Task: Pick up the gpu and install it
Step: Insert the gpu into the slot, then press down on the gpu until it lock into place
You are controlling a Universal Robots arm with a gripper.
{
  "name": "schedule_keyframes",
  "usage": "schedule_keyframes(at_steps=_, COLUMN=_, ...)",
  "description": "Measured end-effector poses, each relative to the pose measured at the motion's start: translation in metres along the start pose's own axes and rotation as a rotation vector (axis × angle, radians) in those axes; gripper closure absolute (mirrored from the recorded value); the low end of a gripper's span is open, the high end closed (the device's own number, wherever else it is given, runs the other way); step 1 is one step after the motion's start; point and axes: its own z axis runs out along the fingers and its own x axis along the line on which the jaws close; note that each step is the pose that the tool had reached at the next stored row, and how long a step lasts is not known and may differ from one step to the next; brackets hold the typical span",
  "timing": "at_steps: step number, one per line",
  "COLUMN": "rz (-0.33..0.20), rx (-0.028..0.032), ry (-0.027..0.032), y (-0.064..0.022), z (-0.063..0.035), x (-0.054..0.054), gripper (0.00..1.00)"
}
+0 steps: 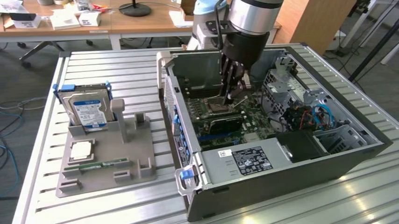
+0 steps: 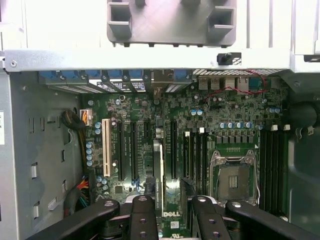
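Note:
The gpu (image 2: 159, 165) appears edge-on in the wrist view as a thin dark card standing upright over the motherboard (image 2: 225, 107), close to the black expansion slots (image 2: 132, 150). My gripper (image 2: 170, 220) is part open around it, one finger off each face. In the exterior view the gripper (image 1: 232, 99) reaches down into the open computer case (image 1: 187, 140), above the board. A pale metal bracket (image 1: 247, 83) shows beside the fingers.
On the exterior view's left, a grey holder (image 1: 134, 154) carries a hard drive (image 1: 87, 109), a square chip (image 1: 81, 150) and a green memory stick (image 1: 100, 164). Inside the case are the power supply (image 1: 246, 161), the drive cage (image 1: 293, 91) and the CPU socket (image 2: 234, 180).

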Motion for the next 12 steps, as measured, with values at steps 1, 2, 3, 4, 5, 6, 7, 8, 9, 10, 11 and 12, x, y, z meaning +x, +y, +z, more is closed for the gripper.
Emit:
schedule_keyframes(at_steps=1, rz=0.0, rx=0.0, ry=-0.0001, y=0.0, z=0.0, x=0.0, gripper=0.66)
schedule_keyframes(at_steps=2, rz=0.0, rx=-0.0001, ry=0.0001, y=0.0, z=-0.0001, x=0.0, gripper=0.66)
schedule_keyframes(at_steps=3, rz=0.0, rx=0.0, ry=0.0001, y=0.0, z=-0.0001, x=0.0, gripper=0.66)
schedule_keyframes(at_steps=4, rz=0.0, rx=-0.0001, ry=0.0001, y=0.0, z=-0.0001, x=0.0, gripper=0.66)
schedule_keyframes(at_steps=5, rz=0.0, rx=-0.0001, ry=0.0001, y=0.0, z=-0.0001, x=0.0, gripper=0.66)
schedule_keyframes(at_steps=6, rz=0.0, rx=-0.0001, ry=0.0001, y=0.0, z=-0.0001, x=0.0, gripper=0.66)
schedule_keyframes(at_steps=7, rz=0.0, rx=-0.0001, ry=0.0001, y=0.0, z=-0.0001, x=0.0, gripper=0.66)
schedule_keyframes(at_steps=8, rz=0.0, rx=0.0, ry=0.0001, y=0.0, z=-0.0001, x=0.0, gripper=0.66)
schedule_keyframes(at_steps=9, rz=0.0, rx=-0.0001, ry=0.0001, y=0.0, z=-0.0001, x=0.0, gripper=0.66)
schedule_keyframes(at_steps=10, rz=0.0, rx=0.0, ry=0.0001, y=0.0, z=-0.0001, x=0.0, gripper=0.66)
schedule_keyframes(at_steps=11, rz=0.0, rx=-0.0001, ry=0.0001, y=0.0, z=-0.0001, x=0.0, gripper=0.66)
schedule_keyframes(at_steps=12, rz=0.0, rx=-0.0001, ry=0.0001, y=0.0, z=-0.0001, x=0.0, gripper=0.66)
